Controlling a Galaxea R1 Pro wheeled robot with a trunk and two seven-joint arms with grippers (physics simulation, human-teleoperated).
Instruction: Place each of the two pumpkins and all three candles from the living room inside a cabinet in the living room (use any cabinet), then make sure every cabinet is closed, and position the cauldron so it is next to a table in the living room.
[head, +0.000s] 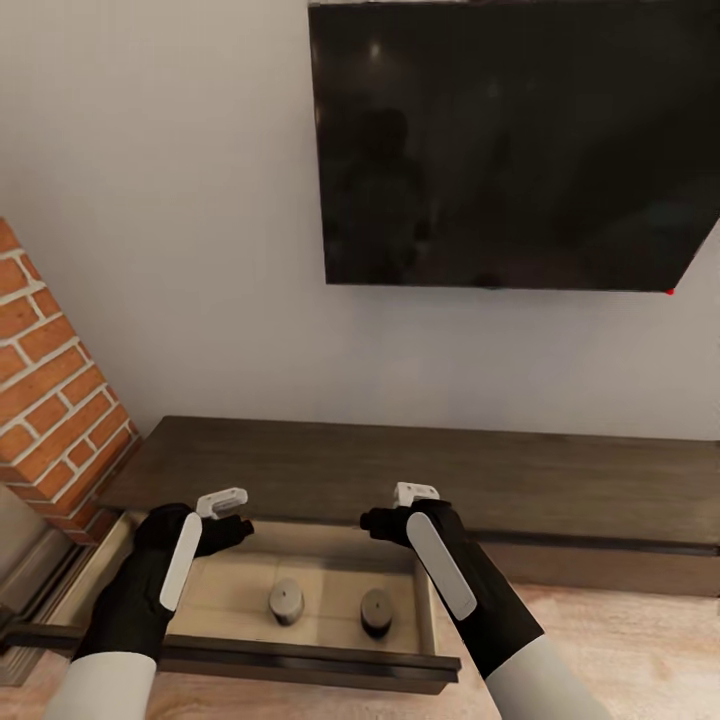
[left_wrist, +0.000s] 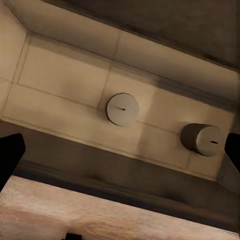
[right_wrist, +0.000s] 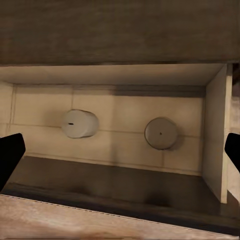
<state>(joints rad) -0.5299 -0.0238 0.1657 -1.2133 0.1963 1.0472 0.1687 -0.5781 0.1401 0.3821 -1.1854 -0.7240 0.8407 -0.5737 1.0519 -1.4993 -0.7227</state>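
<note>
The dark brown cabinet stands against the wall, its left drawer pulled out toward me. Two cream-beige candles stand upright on the drawer's pale floor: one at the left, one at the right. My left gripper hovers open above the drawer's back left part. My right gripper hovers open above its back right part. Neither holds anything. The pumpkins, the third candle, the cauldron and the table are out of view.
A large black TV hangs on the wall above the console. The brick fireplace stands close at the left of the open drawer. Light wooden floor lies in front of the console at the right.
</note>
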